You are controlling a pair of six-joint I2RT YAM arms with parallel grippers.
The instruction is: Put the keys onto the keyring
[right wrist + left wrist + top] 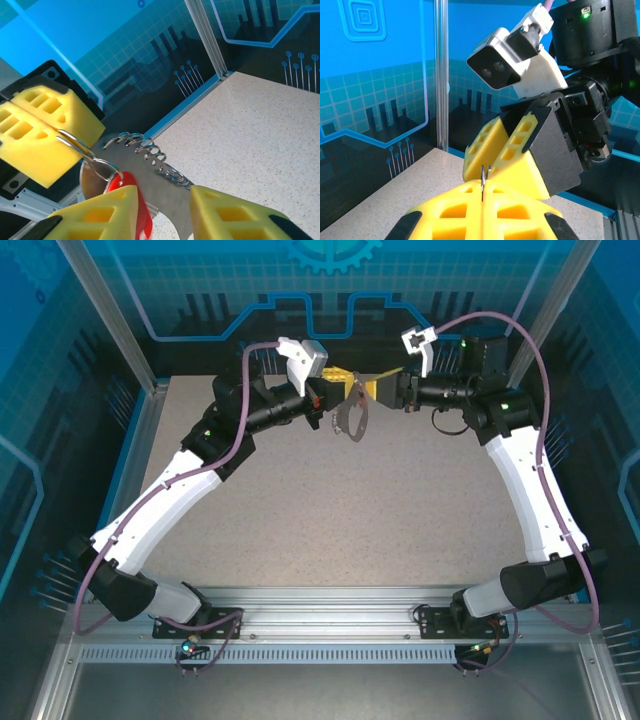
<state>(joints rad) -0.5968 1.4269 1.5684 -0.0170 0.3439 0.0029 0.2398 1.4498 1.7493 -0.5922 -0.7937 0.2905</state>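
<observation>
Keyring (352,422) hangs mid-air over far desk (300,510), left hand (482,197) clamped tight on one of its silvery rings. Right hand (162,200) partly open, gripping nothing; red key (132,200) against one finger.

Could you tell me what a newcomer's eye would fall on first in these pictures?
Both arms meet in mid-air over the far side of the table, their yellow fingers close together. The left gripper is shut on a thin silvery ring of the keyring, which hangs between them. A red key dangles beside the open right gripper.
</observation>
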